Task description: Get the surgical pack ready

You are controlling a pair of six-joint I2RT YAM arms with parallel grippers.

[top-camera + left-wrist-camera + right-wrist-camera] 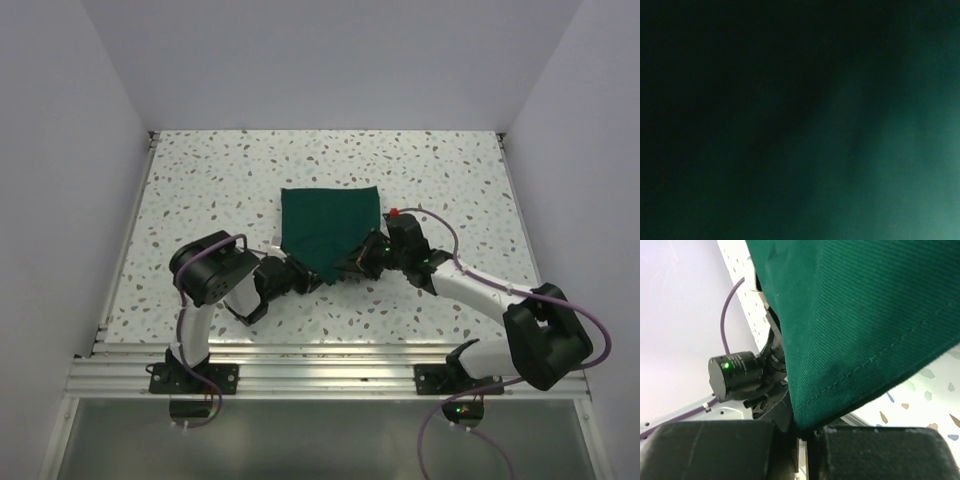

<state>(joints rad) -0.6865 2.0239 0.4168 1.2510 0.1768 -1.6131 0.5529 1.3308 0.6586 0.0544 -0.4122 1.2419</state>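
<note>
Surgical pack [328, 225] sits mid-desk [200, 180], with its near edge at both tools. Right tool [802, 434] is pinched tight on a hemmed corner. Left tool [300, 278] is at the near-left edge; green cloth blankets its cam, so I can't tell its state. Cloth also fills much of my right cam, leaving a black housing with a green light [735, 372] and a purple cable [727, 315] beside it.

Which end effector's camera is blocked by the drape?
The left end effector: its view is all green drape; the right end effector sees a clamped corner.
</note>
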